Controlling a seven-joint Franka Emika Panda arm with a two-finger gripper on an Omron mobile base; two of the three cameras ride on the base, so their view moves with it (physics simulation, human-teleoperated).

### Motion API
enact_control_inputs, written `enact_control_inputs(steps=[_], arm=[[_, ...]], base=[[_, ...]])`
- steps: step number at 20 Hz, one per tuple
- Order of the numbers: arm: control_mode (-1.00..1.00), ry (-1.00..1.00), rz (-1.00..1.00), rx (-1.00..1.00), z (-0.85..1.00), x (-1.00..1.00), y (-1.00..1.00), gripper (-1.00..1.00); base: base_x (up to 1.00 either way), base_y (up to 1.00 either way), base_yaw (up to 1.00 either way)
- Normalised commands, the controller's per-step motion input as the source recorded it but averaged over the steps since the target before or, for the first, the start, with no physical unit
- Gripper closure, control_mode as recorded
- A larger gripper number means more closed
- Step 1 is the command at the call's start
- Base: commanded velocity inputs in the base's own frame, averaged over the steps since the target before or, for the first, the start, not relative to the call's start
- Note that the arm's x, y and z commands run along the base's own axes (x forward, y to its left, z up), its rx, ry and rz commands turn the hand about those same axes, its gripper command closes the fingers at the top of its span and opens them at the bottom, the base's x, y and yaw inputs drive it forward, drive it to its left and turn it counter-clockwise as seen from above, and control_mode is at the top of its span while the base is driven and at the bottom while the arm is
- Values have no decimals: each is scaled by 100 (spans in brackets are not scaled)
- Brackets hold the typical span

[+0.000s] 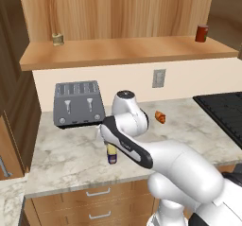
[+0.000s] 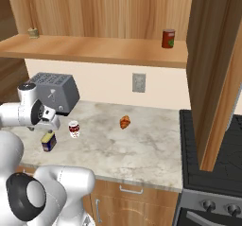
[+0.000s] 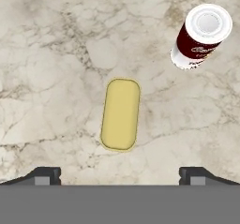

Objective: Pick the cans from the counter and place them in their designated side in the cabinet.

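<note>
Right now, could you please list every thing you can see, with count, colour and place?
blue can: one, dark blue with yellow top, on the counter under the end effector
red-and-white can: one, pale lid, on the counter beside the blue can, apart from it
counter: one, pale marbled stone, wooden drawers below
cabinet: one, light-brown wood, shelf above the counter
dark red can: one, right end of the shelf
olive-tan can: one, left end of the shelf
toaster: one, dark grey, back left of the counter
croissant: one, orange-brown, middle of the counter
wall outlet: one, grey, on the wall
stove: one, black, right of the counter
end effector: one, open, above the blue can
</note>
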Motion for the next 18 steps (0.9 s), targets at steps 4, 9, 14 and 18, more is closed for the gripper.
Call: enact_control_inputs(steps=[4,9,14,18], arm=[[-100,1,0,0,-17,9,5,-100],[-100,0,0,0,-14,10,2,-100],[-100,1,0,0,-18,12,1,-100],[-100,1,0,0,-18,12,2,-100]], base=[[0,0,0],[0,0,0],[0,0,0],[0,0,0]])
